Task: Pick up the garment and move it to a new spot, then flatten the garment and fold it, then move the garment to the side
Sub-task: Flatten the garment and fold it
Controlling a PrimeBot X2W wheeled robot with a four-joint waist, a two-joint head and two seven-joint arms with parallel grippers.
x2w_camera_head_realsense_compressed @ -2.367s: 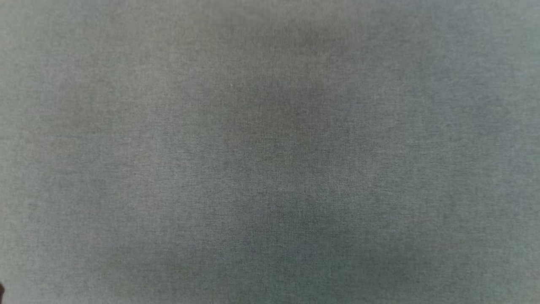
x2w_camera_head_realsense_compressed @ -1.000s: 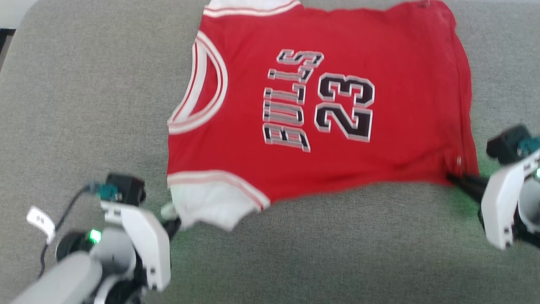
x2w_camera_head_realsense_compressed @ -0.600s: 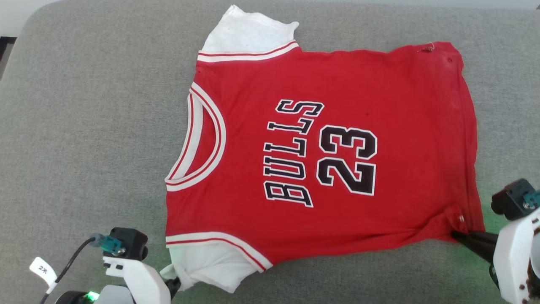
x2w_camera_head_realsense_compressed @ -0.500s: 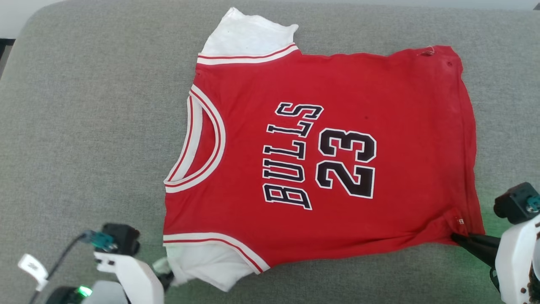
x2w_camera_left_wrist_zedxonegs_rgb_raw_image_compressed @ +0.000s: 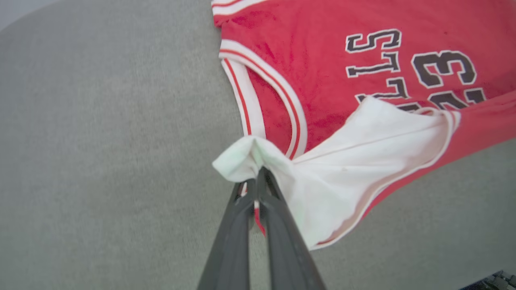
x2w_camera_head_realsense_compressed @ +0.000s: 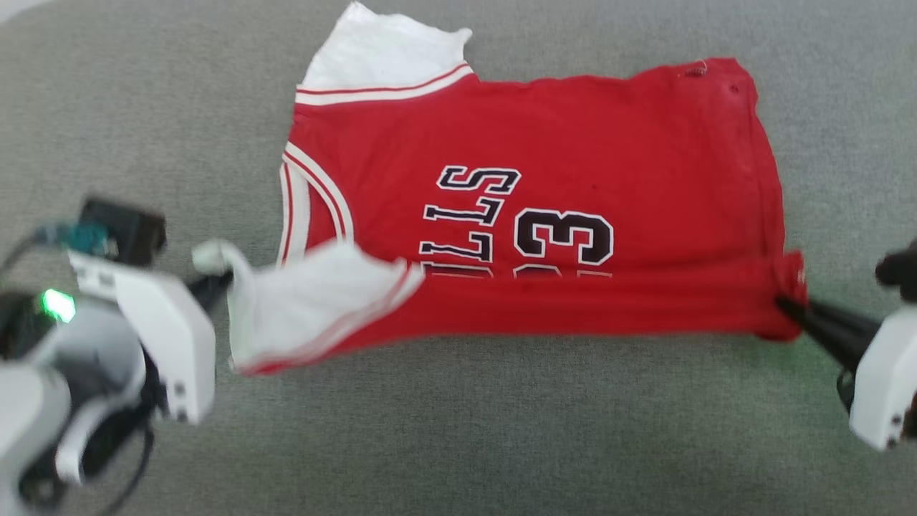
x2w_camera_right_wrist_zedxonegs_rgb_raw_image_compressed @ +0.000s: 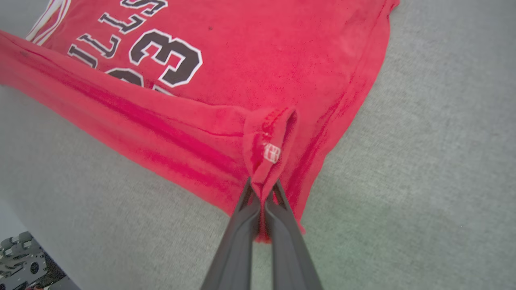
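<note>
Compared with half a second ago, the near edge of the garment (x2w_camera_head_realsense_compressed: pixel 559 143) is no longer flat on the grey fabric worktop (x2w_camera_head_realsense_compressed: pixel 501 430). Both arms have raised it and carried it toward the far side, so a fold begins along the length of the shirt. The left tool (x2w_camera_head_realsense_compressed: pixel 215 283) is pressed together on the tip of the near sleeve (x2w_camera_head_realsense_compressed: pixel 301 301), which is white, and the right tool (x2w_camera_head_realsense_compressed: pixel 788 308) is pinching the near hem corner (x2w_camera_right_wrist_zedxonegs_rgb_raw_image_compressed: pixel 266 137); the cloth between them is stretched almost straight. I judge that the flattening is finished and the first fold is in progress, not yet laid down. The garment lies in the middle of the worktop, its far half flat. Before, I could read "BULLS" and "23" completely; now the raised edge covers the lower part, and of the lettering (x2w_camera_head_realsense_compressed: pixel 473 208) I read only "LLS", and of the number (x2w_camera_head_realsense_compressed: pixel 566 236) the "3" with a piece of the "2". A small white label (x2w_camera_right_wrist_zedxonegs_rgb_raw_image_compressed: pixel 272 153) sits at the hem corner, too small to read.
</note>
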